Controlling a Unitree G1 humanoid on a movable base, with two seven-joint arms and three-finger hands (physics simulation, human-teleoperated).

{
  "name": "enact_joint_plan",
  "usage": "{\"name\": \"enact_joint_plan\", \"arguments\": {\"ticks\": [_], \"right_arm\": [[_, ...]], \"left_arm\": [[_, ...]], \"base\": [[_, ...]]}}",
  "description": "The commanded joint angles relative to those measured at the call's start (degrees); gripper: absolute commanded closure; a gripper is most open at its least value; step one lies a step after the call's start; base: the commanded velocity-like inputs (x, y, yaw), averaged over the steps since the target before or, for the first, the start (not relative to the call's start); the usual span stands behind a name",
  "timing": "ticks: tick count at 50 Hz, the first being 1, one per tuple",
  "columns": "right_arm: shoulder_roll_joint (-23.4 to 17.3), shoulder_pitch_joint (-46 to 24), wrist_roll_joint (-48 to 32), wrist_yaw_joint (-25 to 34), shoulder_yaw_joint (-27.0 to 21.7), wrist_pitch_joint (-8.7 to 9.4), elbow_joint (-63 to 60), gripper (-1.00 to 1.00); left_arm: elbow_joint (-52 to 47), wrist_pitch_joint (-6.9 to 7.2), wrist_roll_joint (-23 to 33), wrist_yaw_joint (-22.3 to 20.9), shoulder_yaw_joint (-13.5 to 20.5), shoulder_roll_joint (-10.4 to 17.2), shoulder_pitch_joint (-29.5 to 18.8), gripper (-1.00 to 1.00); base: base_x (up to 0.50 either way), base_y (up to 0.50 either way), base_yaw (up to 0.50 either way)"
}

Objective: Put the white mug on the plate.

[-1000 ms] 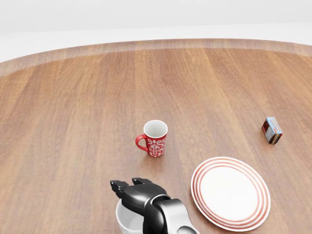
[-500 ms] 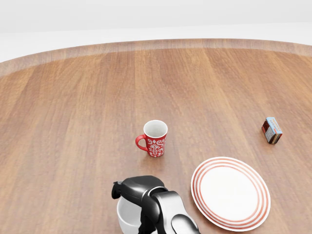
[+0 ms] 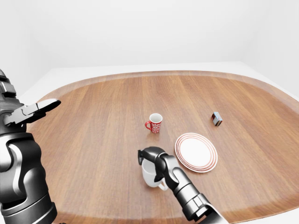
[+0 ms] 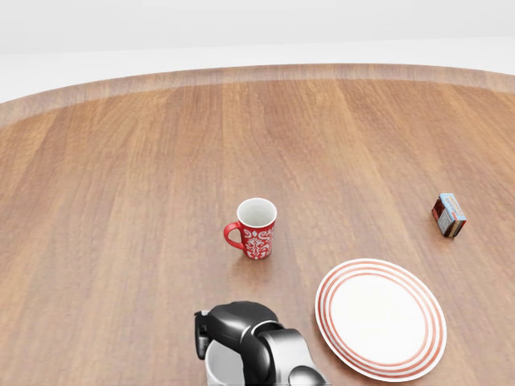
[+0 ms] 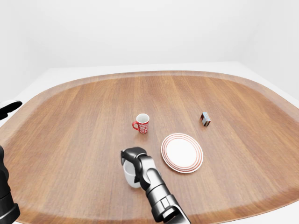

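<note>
The white mug (image 3: 150, 177) stands on the wooden table (image 3: 93, 135) near the bottom middle of the left-eye view, left of the plate. My right hand (image 3: 148, 157) sits on top of it, fingers curled down over the rim and wall, shut on it and hiding most of its mouth. In the head view only a sliver of the white mug (image 4: 217, 368) shows under the right hand (image 4: 235, 326). The white plate (image 4: 380, 318) with red rings lies flat and bare to the right. My left hand (image 3: 39, 108) is raised at the far left, fingers flat and open, holding nothing.
A red patterned mug (image 4: 256, 228) stands upright above the white mug, handle to the left. A small box (image 4: 449, 215) lies at the right, above the plate. The table's curved edge (image 3: 261, 212) runs close below my arm.
My right hand's fingers, spread above the mug a second ago, have curled down over its rim. Hand and mug have shifted slightly right. The camera has not moved.
</note>
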Motion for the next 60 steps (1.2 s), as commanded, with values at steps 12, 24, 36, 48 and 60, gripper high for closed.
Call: {"name": "enact_joint_plan", "arguments": {"ticks": [12, 24, 36, 48, 60], "right_arm": [[-9.9, -5.4, -10.7, 13.3, -8.9, 0.0, -27.0, 1.0], [-20.9, -11.5, -15.1, 13.3, -19.4, 0.0, -33.2, 1.0], [-30.9, -19.7, -3.4, 1.7, -23.6, 0.0, -7.0, 1.0], [-37.7, -40.8, 8.5, -22.3, -19.5, 0.0, 36.7, 1.0], [-36.3, -41.2, 14.1, -24.9, -18.7, 0.0, 41.3, 1.0]], "left_arm": [[0.1, 0.0, 0.3, -0.1, -0.1, -0.2, 0.1, -1.0], [-0.1, 0.0, 0.4, -0.1, -0.2, -0.2, 0.0, -1.0], [0.3, 0.0, 0.6, -0.2, -0.3, -0.2, -0.2, -1.0], [0.4, 0.0, 0.5, -0.1, -0.3, 0.0, -0.4, -1.0], [0.7, 0.0, 0.7, -0.3, -0.5, -0.1, -0.3, -1.0]], "base": [[0.0, 0.0, 0.0], [0.0, 0.0, 0.0], [0.0, 0.0, 0.0], [0.0, 0.0, 0.0], [0.0, 0.0, 0.0]]}}
